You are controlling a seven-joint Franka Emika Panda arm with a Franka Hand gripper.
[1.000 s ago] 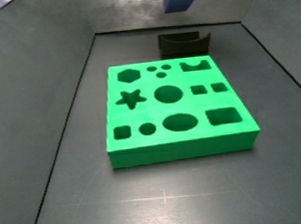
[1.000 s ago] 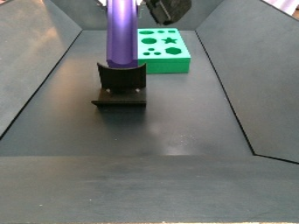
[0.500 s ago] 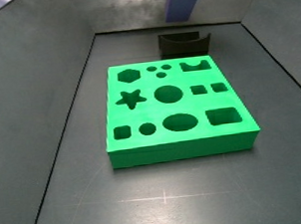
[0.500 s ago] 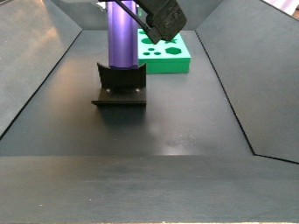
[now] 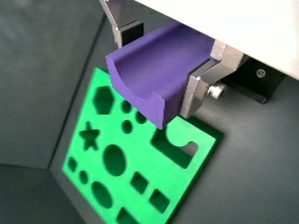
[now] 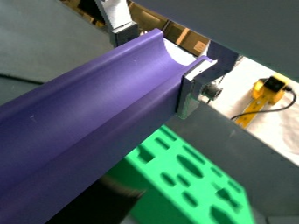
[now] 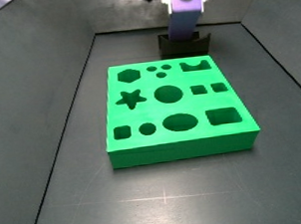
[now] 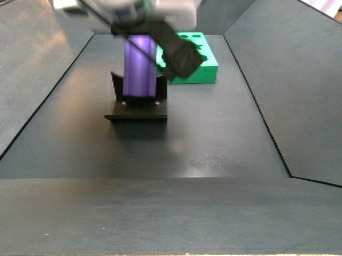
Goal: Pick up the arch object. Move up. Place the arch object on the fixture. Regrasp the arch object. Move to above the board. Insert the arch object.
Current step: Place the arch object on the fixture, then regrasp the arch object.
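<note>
The gripper (image 7: pixel 183 3) is shut on the purple arch object (image 7: pixel 185 24) and holds it tilted at the far end of the floor. The object's lower end is down at the black fixture (image 7: pixel 184 46). In a side view the gripper (image 8: pixel 140 38) grips the top of the arch object (image 8: pixel 140 68), whose lower end meets the notch of the fixture (image 8: pixel 138 106). In both wrist views silver fingers (image 5: pixel 200 84) (image 6: pixel 194 86) clamp the arch object (image 5: pixel 158 68) (image 6: pixel 100 101), grooved face showing. The green board (image 7: pixel 177 106) lies beside the fixture and also shows in a wrist view (image 5: pixel 122 171).
Dark sloping walls enclose the floor on all sides. The board (image 8: pixel 197 64) lies just behind the fixture in a side view. A yellow device with a cable (image 6: pixel 271 87) lies outside the enclosure.
The gripper has come down with the arch object. The purple block now reaches the fixture, and the gripper body has entered both side views from above.
</note>
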